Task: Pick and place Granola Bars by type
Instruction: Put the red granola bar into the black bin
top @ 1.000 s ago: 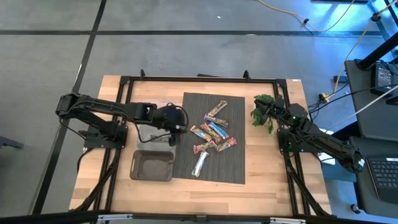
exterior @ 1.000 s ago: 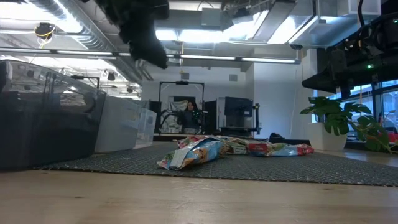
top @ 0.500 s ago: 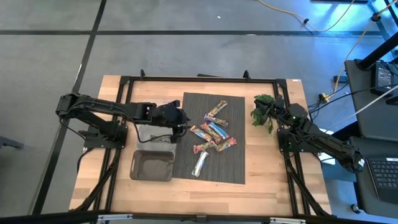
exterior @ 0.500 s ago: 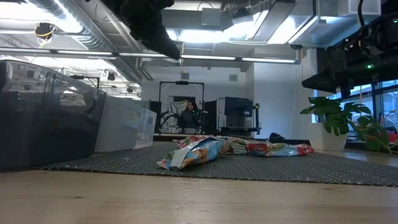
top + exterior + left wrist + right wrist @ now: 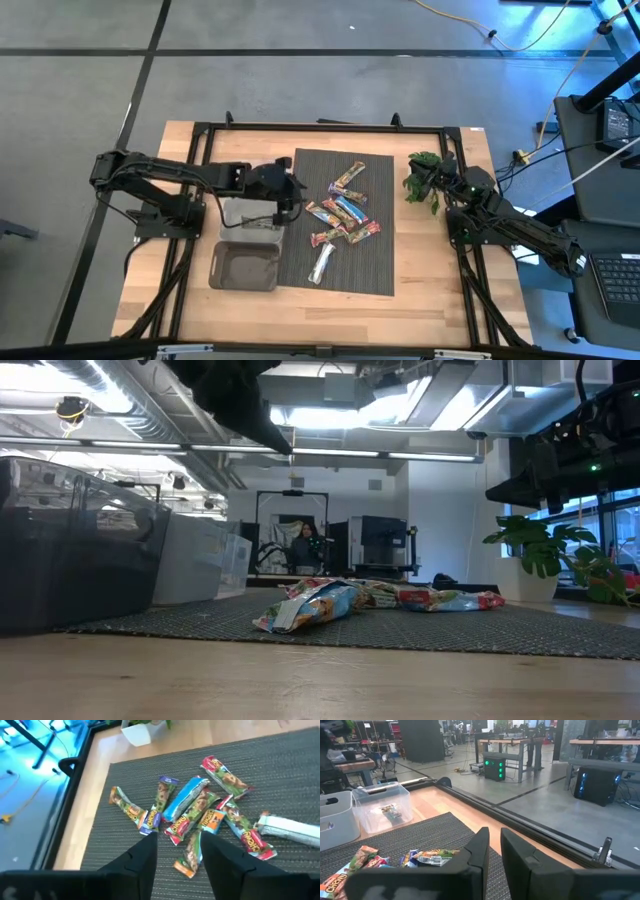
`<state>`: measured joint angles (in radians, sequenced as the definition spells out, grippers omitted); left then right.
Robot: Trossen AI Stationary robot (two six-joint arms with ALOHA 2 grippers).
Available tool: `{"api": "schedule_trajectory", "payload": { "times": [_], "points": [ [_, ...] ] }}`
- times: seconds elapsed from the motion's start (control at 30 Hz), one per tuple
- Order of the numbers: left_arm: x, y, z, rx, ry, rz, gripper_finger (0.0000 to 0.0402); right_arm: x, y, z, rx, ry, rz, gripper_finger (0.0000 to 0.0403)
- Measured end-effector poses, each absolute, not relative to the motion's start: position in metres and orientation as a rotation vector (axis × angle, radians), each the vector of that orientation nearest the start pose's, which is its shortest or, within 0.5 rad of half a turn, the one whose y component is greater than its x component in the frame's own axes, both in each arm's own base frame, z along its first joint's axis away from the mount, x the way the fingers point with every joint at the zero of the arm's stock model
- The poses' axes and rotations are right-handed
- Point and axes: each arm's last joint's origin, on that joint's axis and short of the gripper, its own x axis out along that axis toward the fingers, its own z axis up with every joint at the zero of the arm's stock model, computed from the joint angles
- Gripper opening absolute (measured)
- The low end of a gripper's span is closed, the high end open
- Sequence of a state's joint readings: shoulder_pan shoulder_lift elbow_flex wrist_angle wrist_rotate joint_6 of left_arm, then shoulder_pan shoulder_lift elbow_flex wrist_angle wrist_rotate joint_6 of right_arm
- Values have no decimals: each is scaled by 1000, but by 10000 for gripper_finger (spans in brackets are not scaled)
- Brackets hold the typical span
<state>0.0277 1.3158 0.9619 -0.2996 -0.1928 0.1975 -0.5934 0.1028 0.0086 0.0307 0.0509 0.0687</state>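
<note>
Several granola bars (image 5: 342, 212) lie in a loose heap on the dark ribbed mat (image 5: 375, 270), with wrappers in blue, red-orange and brown-yellow. A silver bar (image 5: 321, 263) lies nearest the near edge. In the left wrist view the heap (image 5: 197, 807) is just ahead of my fingers. My left gripper (image 5: 290, 190) hangs open above the mat's left edge, clear of the bars (image 5: 176, 852), and shows high up in the low view (image 5: 255, 405). My right gripper (image 5: 494, 851) is nearly shut and waits at the table's right side (image 5: 470, 205), touching nothing.
A clear bin (image 5: 250, 214) and a grey bin (image 5: 245, 268) stand left of the mat. The clear bin (image 5: 382, 805) holds a wrapped bar. A green plant sprig (image 5: 423, 178) stands at the mat's far right corner. Bare wood lies along the near edge (image 5: 300, 315).
My left gripper has moved a little toward the table's right, out over the mat's left edge toward the bars, and has risen slightly in the low view. The bars have not moved.
</note>
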Motion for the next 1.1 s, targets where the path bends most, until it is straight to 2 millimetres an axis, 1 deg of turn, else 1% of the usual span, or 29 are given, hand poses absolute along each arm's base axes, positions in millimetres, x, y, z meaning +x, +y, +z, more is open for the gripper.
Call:
{"api": "schedule_trajectory", "payload": {
  "times": [0.1,0.2,0.3,0.4,0.5,0.6,0.73,0.9,1.0,1.1],
  "points": [
    [277,26,278,165,637,131,143,85,-59,161,82,39,-647,52],
    [276,41,277,116,635,123,143,85,-59,161,78,38,-661,52],
    [274,54,279,102,623,177,143,85,-59,161,81,38,-660,52],
    [272,63,279,92,627,233,143,85,-59,161,90,39,-646,52],
    [271,66,278,82,633,231,143,85,-59,161,96,37,-647,52],
    [271,64,278,65,628,208,143,85,-59,161,36,54,-661,52],
    [276,53,275,60,638,168,143,84,-60,165,-19,31,-678,52],
    [288,36,266,93,644,105,143,85,-60,165,37,18,-672,52],
    [298,29,261,112,615,70,143,85,-60,165,112,-8,-672,52],
    [312,21,256,73,555,48,143,85,-60,164,130,-11,-672,52]
  ]
}}
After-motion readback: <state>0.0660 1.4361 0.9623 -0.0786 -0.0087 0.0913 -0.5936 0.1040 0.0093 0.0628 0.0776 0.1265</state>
